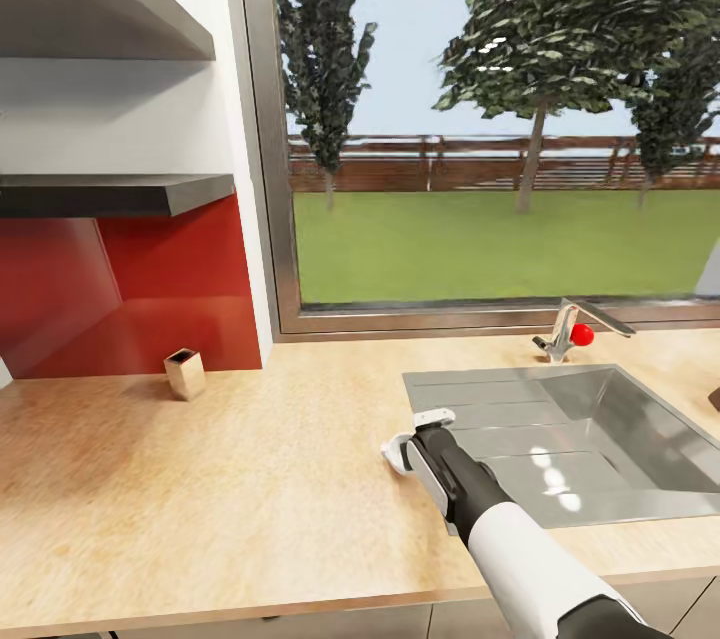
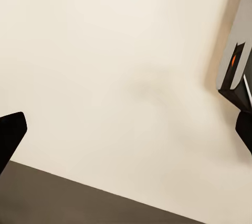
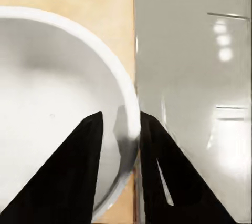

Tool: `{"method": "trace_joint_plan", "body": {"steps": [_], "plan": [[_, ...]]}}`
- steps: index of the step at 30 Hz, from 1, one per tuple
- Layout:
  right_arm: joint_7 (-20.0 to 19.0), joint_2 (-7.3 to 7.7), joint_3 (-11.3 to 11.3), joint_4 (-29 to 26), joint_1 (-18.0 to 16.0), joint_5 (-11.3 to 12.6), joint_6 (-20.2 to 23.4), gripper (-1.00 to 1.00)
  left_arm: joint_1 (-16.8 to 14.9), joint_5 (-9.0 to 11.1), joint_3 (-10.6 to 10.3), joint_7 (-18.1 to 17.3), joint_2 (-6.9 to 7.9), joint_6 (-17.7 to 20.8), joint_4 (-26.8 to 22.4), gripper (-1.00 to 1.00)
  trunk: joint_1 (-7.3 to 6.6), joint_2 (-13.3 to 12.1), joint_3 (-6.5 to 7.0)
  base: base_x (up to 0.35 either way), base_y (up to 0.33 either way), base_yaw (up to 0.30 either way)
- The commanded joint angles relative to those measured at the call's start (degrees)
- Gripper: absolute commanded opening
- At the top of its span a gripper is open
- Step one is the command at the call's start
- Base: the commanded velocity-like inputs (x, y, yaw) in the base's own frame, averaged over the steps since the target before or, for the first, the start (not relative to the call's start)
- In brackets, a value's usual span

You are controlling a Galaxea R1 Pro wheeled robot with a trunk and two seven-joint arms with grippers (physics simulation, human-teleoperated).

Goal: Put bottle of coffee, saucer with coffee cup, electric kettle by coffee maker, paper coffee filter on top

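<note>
My right gripper (image 1: pixel 413 441) hangs low over the wooden countertop (image 1: pixel 200 479), right at the left edge of the steel sink (image 1: pixel 600 399). It is shut on the rim of a white saucer (image 3: pixel 52 103). The saucer's rim (image 1: pixel 396 453) pokes out to the left of the fingers in the head view. In the right wrist view the black fingers (image 3: pixel 79 166) pinch the saucer's edge from both sides, above the seam between wood and sink. My left gripper (image 2: pixel 126 129) is open, its dark fingertips (image 2: pixel 10 134) far apart in front of a plain cream surface.
A small wooden box (image 1: pixel 185 372) stands near the red backsplash (image 1: pixel 130 289). Two grey shelves (image 1: pixel 110 194) hang on the wall at upper left. A faucet (image 1: pixel 562 331) with a red knob (image 1: pixel 582 332) stands behind the sink, under a large window.
</note>
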State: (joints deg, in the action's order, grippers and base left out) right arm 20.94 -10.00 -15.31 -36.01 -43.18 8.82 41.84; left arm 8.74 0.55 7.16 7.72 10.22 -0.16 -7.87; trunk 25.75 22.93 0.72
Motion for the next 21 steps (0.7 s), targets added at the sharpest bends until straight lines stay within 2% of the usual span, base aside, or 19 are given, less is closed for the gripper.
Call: {"method": "trace_joint_plan", "body": {"steps": [1,21], "plan": [[0.5,0.0,-0.16,0.15,0.03,2.26,-0.18,-1.0,0.05,0.07,0.31,0.02,-0.02,-0.01,-0.12,1.0,0.03,-0.01,-0.03,0.0,0.0,0.0],[0.5,0.0,-0.16,0.15,0.03,2.25,-0.18,-1.0,0.06,0.07,0.32,0.02,-0.02,-0.01,-0.12,1.0,0.03,-0.01,-0.03,0.0,0.0,0.0]]}}
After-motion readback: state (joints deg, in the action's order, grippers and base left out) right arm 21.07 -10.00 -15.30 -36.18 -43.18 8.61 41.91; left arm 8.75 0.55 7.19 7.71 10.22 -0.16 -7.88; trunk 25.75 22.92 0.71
